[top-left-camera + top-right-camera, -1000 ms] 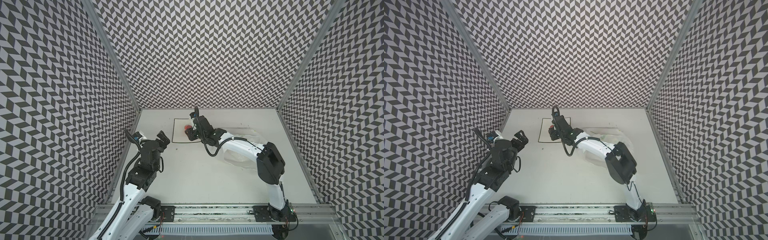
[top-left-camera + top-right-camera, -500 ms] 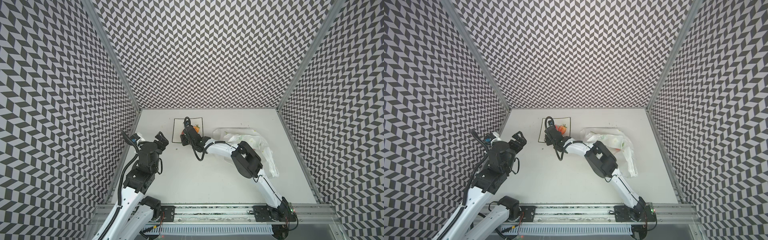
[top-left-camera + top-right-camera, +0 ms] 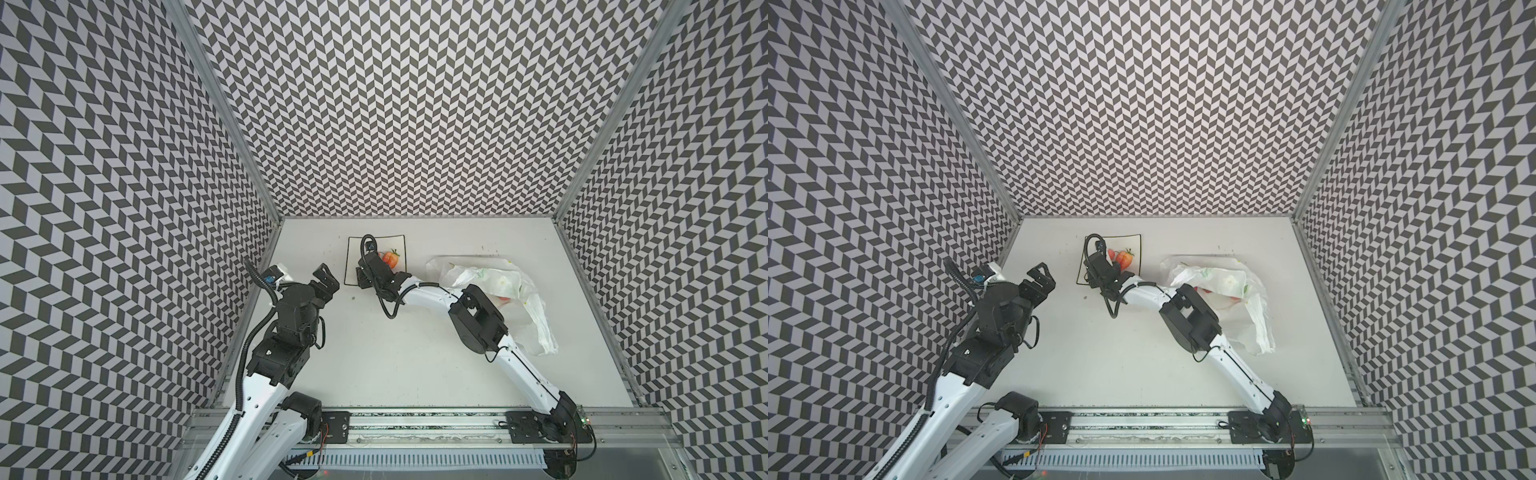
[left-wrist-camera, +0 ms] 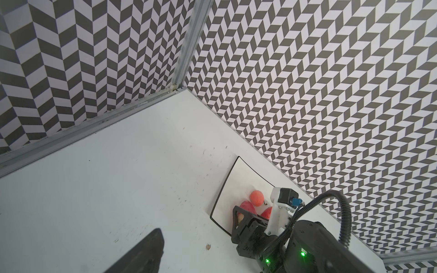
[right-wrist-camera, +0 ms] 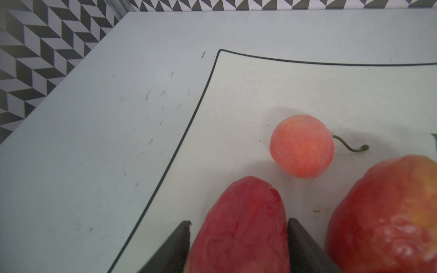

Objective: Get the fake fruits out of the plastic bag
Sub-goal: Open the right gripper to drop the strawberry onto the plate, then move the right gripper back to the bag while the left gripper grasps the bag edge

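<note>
My right gripper (image 5: 238,222) hangs low over the white black-rimmed plate (image 5: 260,82), jaws open. A red fruit (image 5: 243,227) lies between its fingers (image 5: 179,245), with a gap on one side. On the plate beside it sit a pinkish cherry (image 5: 302,146) with a curled stem and a glossy strawberry (image 5: 387,212). In both top views the strawberry (image 3: 391,257) (image 3: 1124,258) shows behind the right gripper (image 3: 365,272). The crinkly white plastic bag (image 3: 498,286) (image 3: 1225,286) lies to the right, something red (image 3: 503,297) showing through it. My left gripper (image 3: 326,279) stands open and empty at the left.
The right arm's elbow (image 3: 478,320) lies over the bag's near-left part. The patterned left wall (image 3: 249,257) stands close behind the left arm. A small crumb (image 4: 208,246) lies on the table in front of the plate (image 4: 236,179).
The right arm has come down over the plate to the red fruit. Its jaws have spread apart around the fruit. The left arm has hardly moved.
</note>
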